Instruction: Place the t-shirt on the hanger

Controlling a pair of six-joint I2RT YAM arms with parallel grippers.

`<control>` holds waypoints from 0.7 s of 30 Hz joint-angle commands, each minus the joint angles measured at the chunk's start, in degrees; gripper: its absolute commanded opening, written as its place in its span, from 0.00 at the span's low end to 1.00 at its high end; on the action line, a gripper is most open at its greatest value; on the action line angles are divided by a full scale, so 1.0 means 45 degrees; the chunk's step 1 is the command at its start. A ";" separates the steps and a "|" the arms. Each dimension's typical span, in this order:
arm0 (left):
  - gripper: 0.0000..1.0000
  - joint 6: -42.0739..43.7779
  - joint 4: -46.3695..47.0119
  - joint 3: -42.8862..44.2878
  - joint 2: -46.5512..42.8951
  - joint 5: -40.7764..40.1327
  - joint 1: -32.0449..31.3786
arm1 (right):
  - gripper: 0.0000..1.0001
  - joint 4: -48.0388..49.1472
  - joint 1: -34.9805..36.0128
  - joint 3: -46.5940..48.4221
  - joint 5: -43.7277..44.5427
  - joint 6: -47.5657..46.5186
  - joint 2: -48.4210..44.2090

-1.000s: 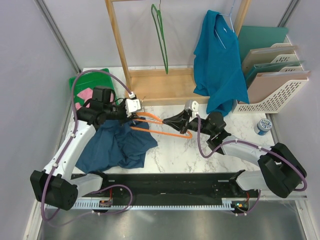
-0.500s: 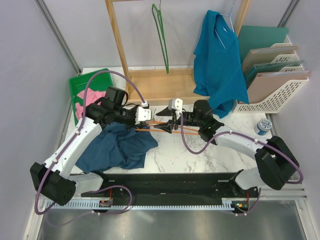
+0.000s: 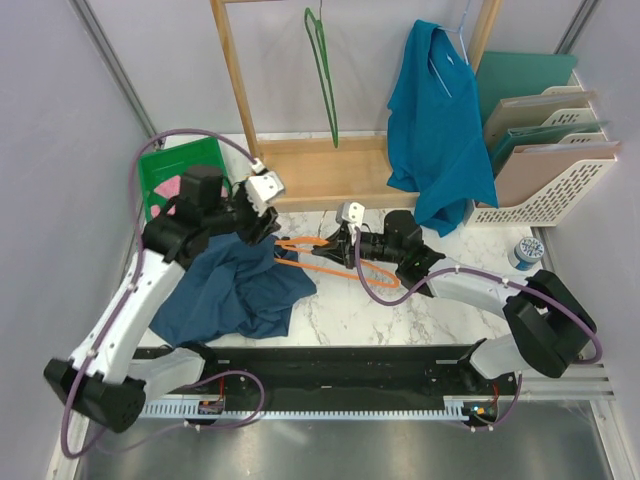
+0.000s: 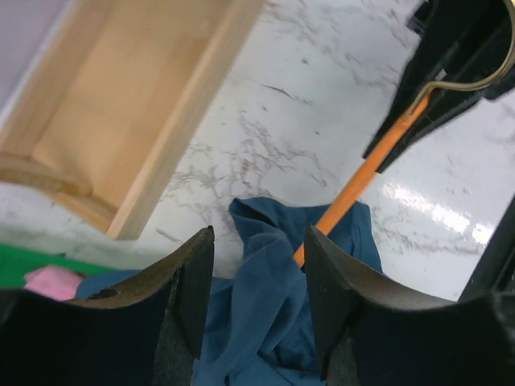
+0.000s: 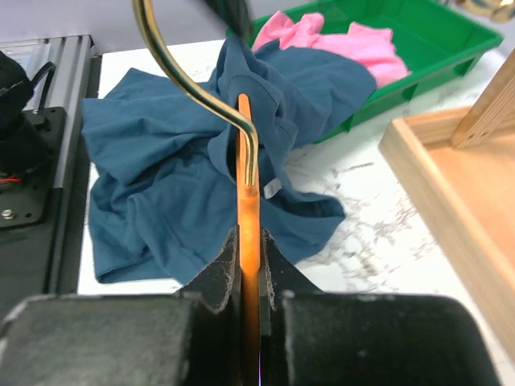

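Two arms split the work here, one holding and one free. The right tool [image 5: 250, 241] is clamped shut on the hanger [image 5: 249, 211] at its neck, which keeps the orange frame lifted off the worktop [image 3: 380, 315] and aims one shoulder end into the bunched t-shirt [image 5: 169, 177]. From the left wrist view that end disappears at a fold of the cloth; whether it sits inside the neck opening I cannot tell. The left tool [image 4: 257, 241] hangs just above the same fold with its fingers spread and nothing between them. My guess is that it is placed to take the fabric and draw it over the hanger's shoulder. The t-shirt itself lies crumpled on the worktop in front of the left arm, not yet hung. As for containers, the green tray [image 3: 200, 152] at the back left holds a pink garment [image 3: 172, 190]. The wooden rack [image 3: 235, 90] carries a green hanger [image 3: 322, 70] and a teal shirt [image 3: 440, 120]. The beige file sorter [image 3: 560, 185] at the right holds several upright folders [image 3: 525, 75], and a small can [image 3: 522, 252] stands beside it.
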 commanded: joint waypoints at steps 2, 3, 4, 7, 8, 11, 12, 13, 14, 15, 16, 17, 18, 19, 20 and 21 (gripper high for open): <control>0.53 -0.3289 0.0773 -0.0422 -0.2097 -0.2122 0.0312 | 0.00 0.2240 0.0070 -0.0344 0.0403 0.1768 -0.0394; 0.50 -0.3406 0.0402 -0.0287 -0.2000 -0.2453 0.0312 | 0.00 0.2337 0.0070 -0.0363 0.0539 0.1768 -0.0414; 0.42 -0.3407 -0.0375 -0.0189 -0.1709 -0.2514 0.0331 | 0.00 0.2376 0.0089 -0.0364 0.0559 0.1826 -0.0433; 0.42 -0.3934 -0.0500 -0.0440 -0.2054 -0.3100 0.0292 | 0.00 0.2591 0.0070 -0.0227 0.0677 0.2644 -0.0433; 0.45 -0.4012 -0.0113 -0.0674 -0.2271 -0.3120 0.0254 | 0.00 0.2920 0.0089 -0.0208 0.0696 0.3189 -0.0414; 0.56 -0.4539 0.0475 -0.1495 -0.2819 -0.3842 -0.0272 | 0.00 0.3217 0.0109 -0.0091 0.0872 0.3895 -0.0336; 0.57 -0.4734 0.0535 -0.1651 -0.2820 -0.4365 -0.0642 | 0.00 0.3197 0.0109 -0.0071 0.0969 0.3974 -0.0336; 0.57 -0.4871 0.0632 -0.1711 -0.2820 -0.4602 -0.0781 | 0.00 0.3197 0.0109 -0.0071 0.1086 0.4014 -0.0336; 0.57 -0.4930 0.0749 -0.1750 -0.2742 -0.4643 -0.0821 | 0.00 0.3159 0.0109 -0.0032 0.1048 0.4034 -0.0297; 0.56 -0.4970 0.0847 -0.1789 -0.2703 -0.4625 -0.0879 | 0.00 0.3139 0.0109 -0.0032 0.1028 0.4092 -0.0297; 0.54 -0.5047 0.0945 -0.1809 -0.2625 -0.4760 -0.0918 | 0.00 0.3139 0.0109 -0.0032 0.1048 0.4170 -0.0316; 0.54 -0.5087 0.1081 -0.1925 -0.2566 -0.4916 -0.1015 | 0.00 0.3139 0.0109 -0.0012 0.0951 0.4209 -0.0278; 0.54 -0.5029 0.1314 -0.1965 -0.2372 -0.5381 -0.1326 | 0.00 0.3158 0.0109 0.0007 0.0931 0.4384 -0.0296; 0.54 -0.4990 0.1452 -0.2004 -0.2274 -0.5734 -0.1503 | 0.00 0.3158 0.0109 0.0007 0.0931 0.4482 -0.0277; 0.52 -0.4989 0.1608 -0.2043 -0.2176 -0.5892 -0.1601 | 0.00 0.3216 0.0109 0.0027 0.0834 0.4522 -0.0296; 0.52 -0.4931 0.1880 -0.2043 -0.1963 -0.6629 -0.1738 | 0.00 0.3255 0.0109 0.0027 0.0833 0.4561 -0.0297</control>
